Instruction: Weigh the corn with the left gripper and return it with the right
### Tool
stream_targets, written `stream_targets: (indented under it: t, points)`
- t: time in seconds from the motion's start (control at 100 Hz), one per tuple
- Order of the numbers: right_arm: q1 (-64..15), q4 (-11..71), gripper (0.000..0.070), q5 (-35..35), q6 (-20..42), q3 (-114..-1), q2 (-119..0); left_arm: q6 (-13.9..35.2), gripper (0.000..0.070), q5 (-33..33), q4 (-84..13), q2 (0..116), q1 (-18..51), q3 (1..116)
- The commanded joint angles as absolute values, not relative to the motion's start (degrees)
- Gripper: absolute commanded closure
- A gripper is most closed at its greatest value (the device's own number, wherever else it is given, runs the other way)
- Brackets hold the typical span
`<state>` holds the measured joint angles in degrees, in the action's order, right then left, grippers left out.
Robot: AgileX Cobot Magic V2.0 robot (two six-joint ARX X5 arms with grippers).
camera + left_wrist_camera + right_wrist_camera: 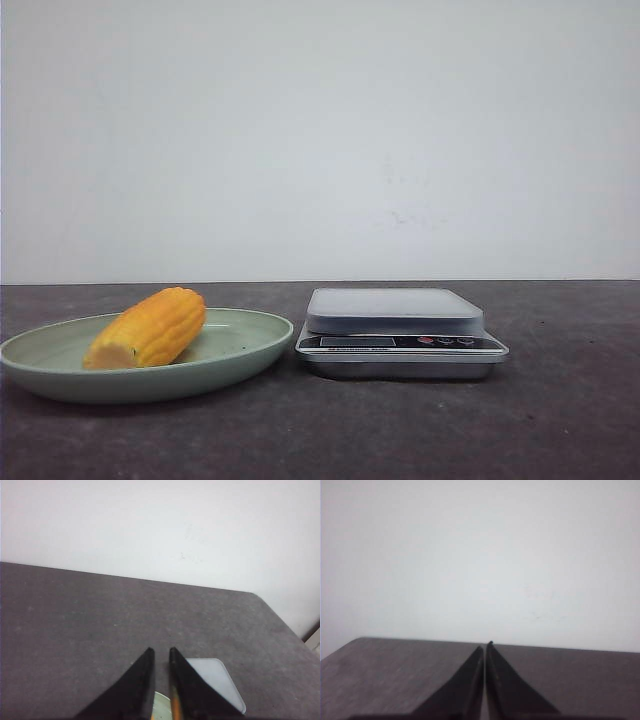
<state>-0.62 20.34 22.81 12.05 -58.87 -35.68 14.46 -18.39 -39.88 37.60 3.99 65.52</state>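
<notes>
Corn (150, 327) lies on its side in a pale green plate (245, 345) on the left of the dark table (560, 420), paler cut end toward the camera. Just to the plate's right stands a kitchen scale (400, 345) with nothing on its platform. Left gripper (161, 652) hangs above the table, fingers parted by a narrow gap, holding nothing; right gripper (485, 647) has its fingers pressed together, tips meeting, likewise holding nothing
</notes>
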Motion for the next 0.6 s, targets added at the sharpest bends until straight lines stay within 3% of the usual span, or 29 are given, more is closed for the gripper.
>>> stream_targets:
  t: [0.0, 0.09, 0.12, 0.16, 0.21, 0.59]
  points:
    - [-0.7, 19.8, 0.055, 24.6, 11.4, -59.5, -36.7, 13.0, 0.0458, -19.5, -40.6, 39.1, 3.9, 68.1]
    - [-1.0, 19.9, 0.0189, 24.6, 11.6, -59.5, -37.3, 13.1, 0.019, -21.8, -40.7, 39.9, 3.9, 68.9]
    - [-1.1, 19.9, 0.0099, 24.6, 11.6, -59.5, -37.4, 13.2, 0.0142, -22.4, -40.8, 40.0, 3.9, 68.9]
    - [-1.3, 19.9, 0.0028, 24.6, 11.6, -59.5, -37.4, 13.2, 0.013, -22.6, -41.1, 40.1, 3.9, 68.9]
    - [-1.4, 19.9, 0.0002, 24.7, 11.6, -59.5, -37.3, 13.2, 0.0131, -22.6, -41.6, 40.1, 3.9, 68.9]
    - [-1.5, 25.3, 0.0004, 23.9, 11.4, -59.5, -38.3, 16.7, 0.0131, -22.0, -44.3, 51.7, 8.0, 68.9]
